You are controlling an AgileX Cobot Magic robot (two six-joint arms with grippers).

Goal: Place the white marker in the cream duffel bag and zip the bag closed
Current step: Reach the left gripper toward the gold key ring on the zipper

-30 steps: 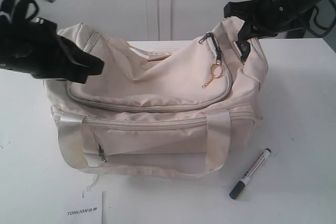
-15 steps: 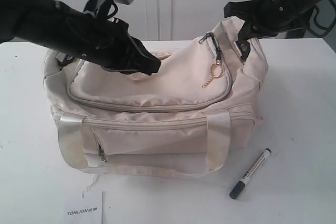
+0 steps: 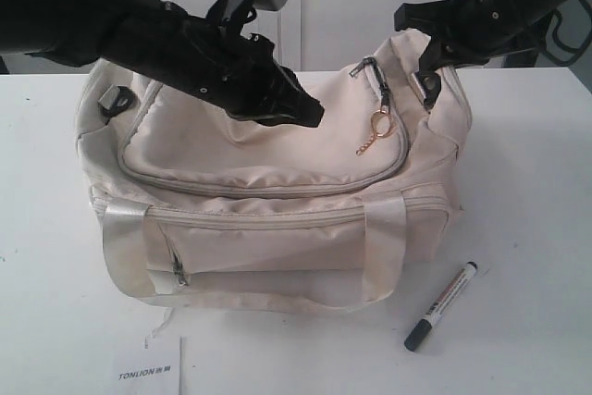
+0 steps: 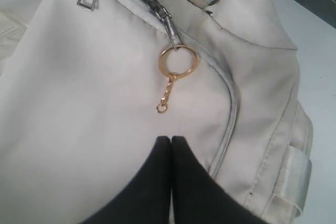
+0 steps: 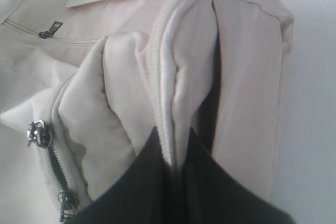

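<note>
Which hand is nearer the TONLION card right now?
Left. The left hand hovers shut over the top of the cream duffel bag, behind the TONLION card and to its right. The right hand pinches the bag's right end, farther off.

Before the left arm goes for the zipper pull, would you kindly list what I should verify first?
1. Right pincer clamps cream fabric duffel bag's end: ok.
2. Left pincer open for the gold keyring pull: not ok, shut.
3. Keyring pull unobstructed: ok.
4. Bag's top zipper open: not ok, looks closed.
5. Slim white marker with dark cap lying free on white table: ok.
</note>
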